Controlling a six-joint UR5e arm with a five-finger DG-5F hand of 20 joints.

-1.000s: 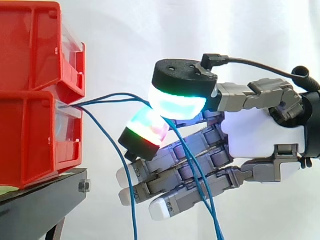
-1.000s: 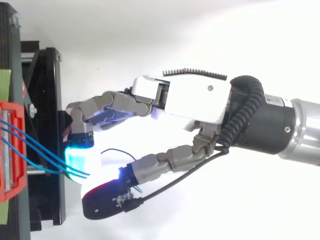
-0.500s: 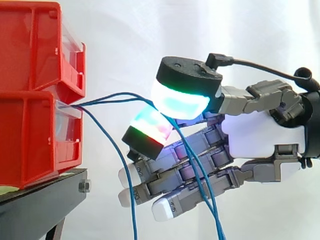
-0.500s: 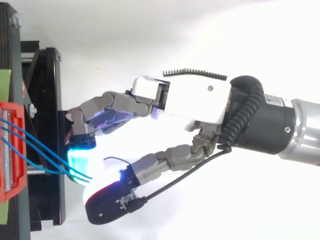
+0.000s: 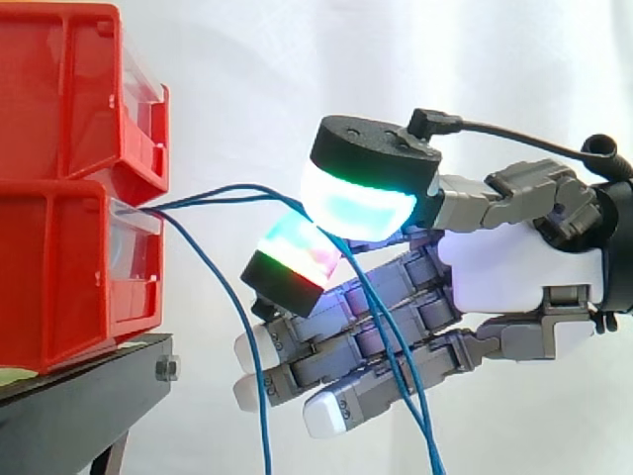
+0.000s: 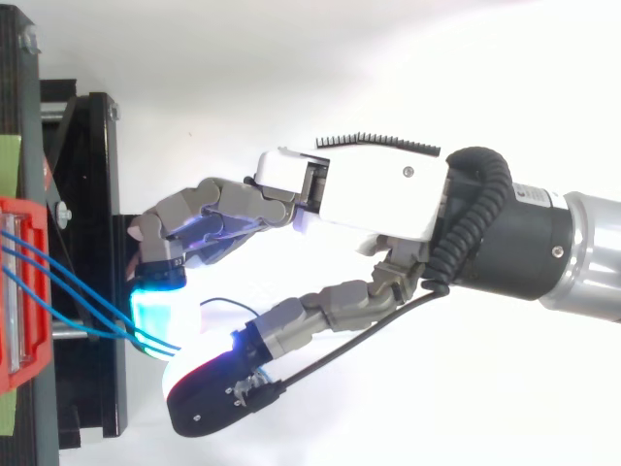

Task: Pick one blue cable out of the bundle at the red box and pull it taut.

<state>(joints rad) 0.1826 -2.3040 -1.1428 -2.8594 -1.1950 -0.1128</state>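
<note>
Several thin blue cables (image 5: 223,188) come out of the front of the lower red bin (image 5: 59,277). Two of them run right, pass between the thumb's cyan-green pad (image 5: 358,203) and a finger's red-green pad (image 5: 294,259), then hang down past the other fingers. My hand (image 5: 514,267) reaches in from the right with thumb and finger curled together on these two strands. A third strand (image 5: 244,332) drops straight down, free of the hand. From above, the cables (image 6: 68,277) lead from the bin (image 6: 19,291) to the pinched pads of the hand (image 6: 378,194). They sag a little.
A second red bin (image 5: 69,89) is stacked on the lower one. Both stand on a black stand (image 5: 79,396) at the left, with a white curtain behind. The hand's other fingers stretch out below the pinch, short of the stand's edge.
The thumb has drawn back slightly from the finger pad at the two blue strands. The arm and the bins have barely moved.
</note>
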